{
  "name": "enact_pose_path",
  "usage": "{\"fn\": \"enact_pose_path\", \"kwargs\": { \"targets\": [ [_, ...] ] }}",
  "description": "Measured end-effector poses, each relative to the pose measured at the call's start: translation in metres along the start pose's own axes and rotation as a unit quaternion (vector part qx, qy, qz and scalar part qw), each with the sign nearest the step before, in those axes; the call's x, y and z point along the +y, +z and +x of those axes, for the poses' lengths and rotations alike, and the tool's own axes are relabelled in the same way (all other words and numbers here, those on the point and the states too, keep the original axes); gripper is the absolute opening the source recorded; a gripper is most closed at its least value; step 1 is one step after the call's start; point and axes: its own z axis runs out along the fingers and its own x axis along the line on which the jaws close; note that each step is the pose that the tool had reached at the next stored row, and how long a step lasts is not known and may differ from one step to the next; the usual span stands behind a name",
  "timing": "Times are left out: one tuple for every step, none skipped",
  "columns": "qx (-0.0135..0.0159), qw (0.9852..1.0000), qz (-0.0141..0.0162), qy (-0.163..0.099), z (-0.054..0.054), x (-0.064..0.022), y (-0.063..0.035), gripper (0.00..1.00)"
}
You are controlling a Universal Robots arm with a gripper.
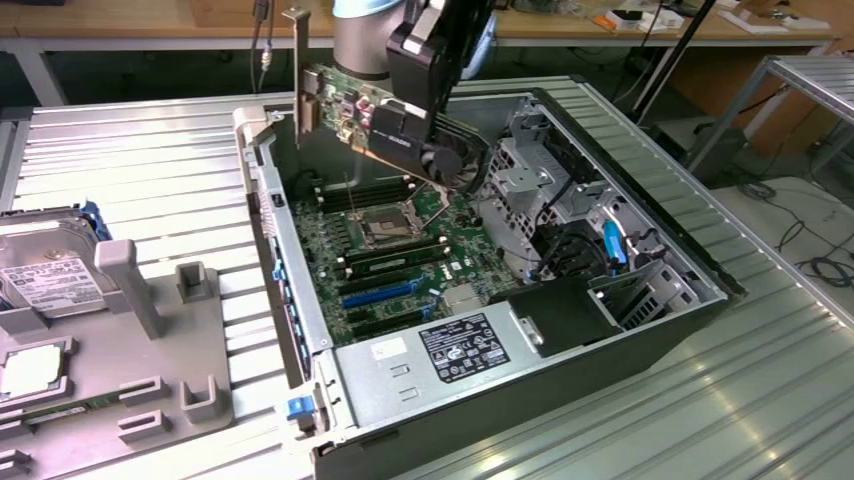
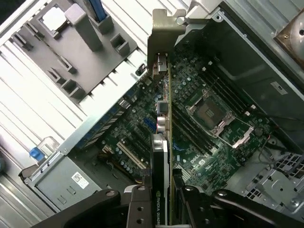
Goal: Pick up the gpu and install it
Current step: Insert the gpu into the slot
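Silver bracket (image 1: 296, 45) uppermost, the gpu (image 1: 350, 110) hangs in the air over the far end of the open case (image 1: 667, 260), clear of the board (image 1: 400, 250) and not seated in any slot. The gripper (image 1: 430, 120) pinches it on both flat faces, near the end away from the bracket. In the wrist view the gpu (image 2: 162, 142) shows edge-on between the fingers (image 2: 137, 204), with the gripper (image 2: 164, 211) clamped on it and the bracket (image 2: 164, 33) close to the case's rear wall. Beneath it lie the board (image 2: 137, 137) and the bare socket (image 2: 211, 114). The socket (image 1: 380, 225) sits mid-board, blue slots (image 1: 380, 292) nearer the camera. Towards the exterior view's left, a drive (image 1: 47, 270) and a grey tray (image 1: 134, 340) rest on the ribbed metal table (image 1: 134, 150).
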Motion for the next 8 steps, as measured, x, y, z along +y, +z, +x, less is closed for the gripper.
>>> {"fn": "enact_pose_path", "kwargs": {
  "targets": [
    [0.0008, 0.9999, -0.0003, -0.012, -0.0003, -0.0002, 0.0, 0.27],
    [0.0014, 0.9998, -0.0006, -0.022, -0.0005, -0.0005, 0.0, 0.27],
    [0.0018, 0.9996, -0.0007, -0.027, -0.0006, -0.0006, 0.0, 0.27],
    [0.0023, 0.9994, -0.0009, -0.033, -0.0007, -0.0007, 0.0, 0.27],
    [0.0031, 0.999, -0.0012, -0.045, -0.001, -0.001, 0.0, 0.27],
    [0.0037, 0.9985, -0.0015, -0.054, -0.0012, -0.0012, 0.0, 0.27],
    [0.0043, 0.9981, -0.0016, -0.062, -0.0014, -0.0014, -0.0001, 0.27],
    [0.0046, 0.9977, -0.0018, -0.068, -0.0015, -0.0015, -0.0001, 0.27]
  ]
}}
